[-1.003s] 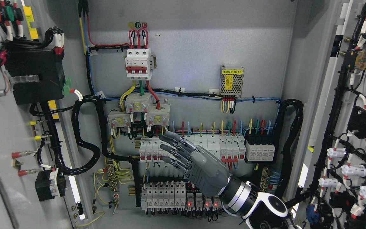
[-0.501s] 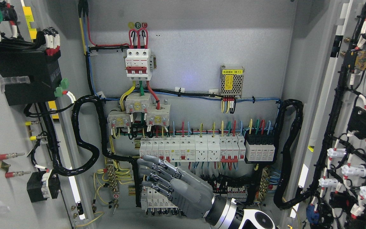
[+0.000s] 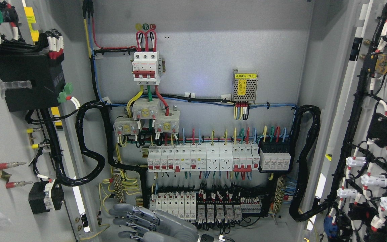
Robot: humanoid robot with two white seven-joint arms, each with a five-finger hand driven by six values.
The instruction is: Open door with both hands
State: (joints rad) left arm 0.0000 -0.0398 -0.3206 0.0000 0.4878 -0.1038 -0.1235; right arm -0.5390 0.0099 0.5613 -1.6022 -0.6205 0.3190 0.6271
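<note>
Right hand [image 3: 149,223] is dropping away toward the cabinet's [image 3: 200,43] bottom edge, fingers spread, gripping nothing. Both doors are standing open; opening looks finished.

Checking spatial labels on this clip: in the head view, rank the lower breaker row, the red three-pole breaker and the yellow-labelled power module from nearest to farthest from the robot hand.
From the hand at the bottom edge:
1. Lower breaker row, just above-right.
2. Red three-pole breaker, high, centre-left.
3. Yellow-labelled power module, upper right.
</note>
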